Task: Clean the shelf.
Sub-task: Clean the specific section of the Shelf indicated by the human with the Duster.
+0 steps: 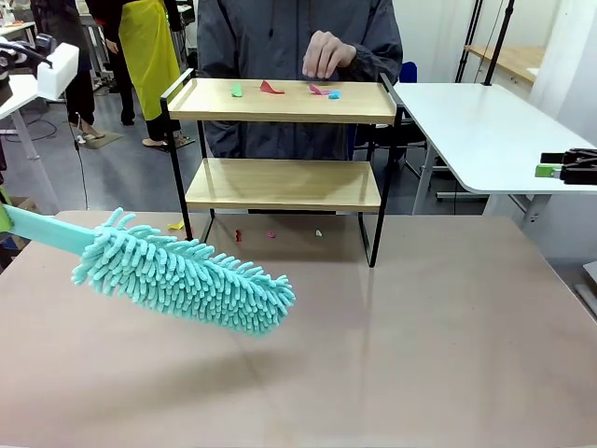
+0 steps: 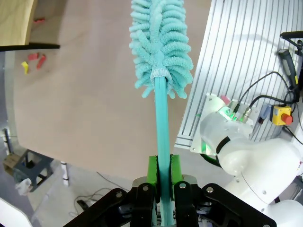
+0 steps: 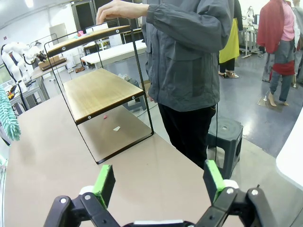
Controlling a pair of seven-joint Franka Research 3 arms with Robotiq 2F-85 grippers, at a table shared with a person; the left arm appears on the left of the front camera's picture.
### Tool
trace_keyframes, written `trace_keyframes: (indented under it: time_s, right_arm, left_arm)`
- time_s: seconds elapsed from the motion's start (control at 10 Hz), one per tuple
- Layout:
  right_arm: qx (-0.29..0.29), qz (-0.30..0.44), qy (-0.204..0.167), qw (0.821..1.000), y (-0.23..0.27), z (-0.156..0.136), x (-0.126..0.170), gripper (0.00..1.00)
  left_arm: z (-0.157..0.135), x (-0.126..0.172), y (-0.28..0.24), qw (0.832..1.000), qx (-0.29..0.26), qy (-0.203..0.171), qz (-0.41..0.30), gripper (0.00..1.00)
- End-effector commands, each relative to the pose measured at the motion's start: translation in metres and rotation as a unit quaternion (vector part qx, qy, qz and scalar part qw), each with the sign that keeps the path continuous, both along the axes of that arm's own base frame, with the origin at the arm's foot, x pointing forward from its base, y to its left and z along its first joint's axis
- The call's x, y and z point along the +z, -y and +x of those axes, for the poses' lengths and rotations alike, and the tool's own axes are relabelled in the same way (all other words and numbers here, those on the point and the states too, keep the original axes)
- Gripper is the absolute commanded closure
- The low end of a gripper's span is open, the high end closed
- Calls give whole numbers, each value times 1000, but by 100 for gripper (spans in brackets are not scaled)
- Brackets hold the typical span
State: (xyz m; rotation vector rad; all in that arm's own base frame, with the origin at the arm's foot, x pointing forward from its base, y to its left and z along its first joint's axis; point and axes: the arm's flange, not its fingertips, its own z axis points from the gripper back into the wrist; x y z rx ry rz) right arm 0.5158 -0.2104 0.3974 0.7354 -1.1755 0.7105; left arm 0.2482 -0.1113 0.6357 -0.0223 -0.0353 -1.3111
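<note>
At far side of tan table (image 1: 420, 355), shelf (image 1: 280, 185) is stood w/ long side facing robot, so both boards can be swept from the front. 2 smooth light-wood boards are carried in a thin black metal frame: 4 legs, low rails at top-board ends. Person's hand (image 1: 326, 54) is held just above back edge of top board, fingers bunched downward; prob. placing scraps, can't be confirmed. Duster (image 1: 187, 275) is held well above table at front-left, well apart from shelf, head aimed toward centre. Shadow underneath suggests it's not touching; judged a ready pose before the reach. Head is made of soft teal chenille noodles, fluffy, elongated oval. Handle (image 2: 162, 123) is flat, stiff teal plastic. Left gripper (image 2: 163, 166) is clamped on handle's lower part, green pads tight on both faces; a grip that far back is judged to give max reach to top board. Right gripper (image 3: 158, 182) is parked off to the side, jaws wide apart, nothing between, aimed at shelf's end. Small flat scraps are scattered on top board: green (image 1: 237, 91), red (image 1: 270, 88), pink (image 1: 317, 90), blue (image 1: 334, 94). More lie on table under shelf, e.g. yellow (image 1: 176, 225). Lower board looks bare.
</note>
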Motion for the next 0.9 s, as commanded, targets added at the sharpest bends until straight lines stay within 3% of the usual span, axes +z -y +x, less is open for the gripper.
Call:
trace_keyframes:
  time_s: [0.0,0.8]
  right_arm:
    - [1,-1,2,1000,-1,1,3,0]
    - [1,-1,2,1000,-1,1,3,0]
  left_arm:
    - [-2,3,-2,1000,2,-1,0,87]
    - [-2,3,-2,1000,2,-1,0,87]
